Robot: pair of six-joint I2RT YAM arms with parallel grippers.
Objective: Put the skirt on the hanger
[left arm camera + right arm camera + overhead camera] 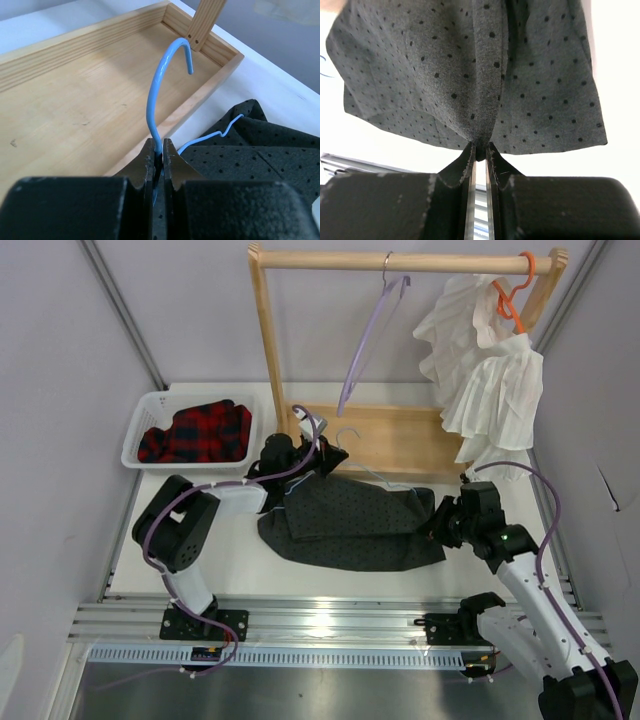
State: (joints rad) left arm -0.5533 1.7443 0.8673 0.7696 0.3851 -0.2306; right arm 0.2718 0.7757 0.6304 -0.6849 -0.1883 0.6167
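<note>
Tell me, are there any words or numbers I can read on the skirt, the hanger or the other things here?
No words or numbers can be read anywhere.
The skirt has only little dots, no letters.
The blue hanger, the wooden rack and the white basket show no writing.
A small mark by the left arm's base: too small to read.

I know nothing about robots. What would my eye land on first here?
The dark dotted skirt lies mid-table between two arms. The left gripper is pinched on the neck of a thin blue hanger, and the right gripper on the skirt's edge. Behind stands a wooden rack with a white pleated garment hung at its right end, and a white basket of red plaid cloth sits far left.
</note>
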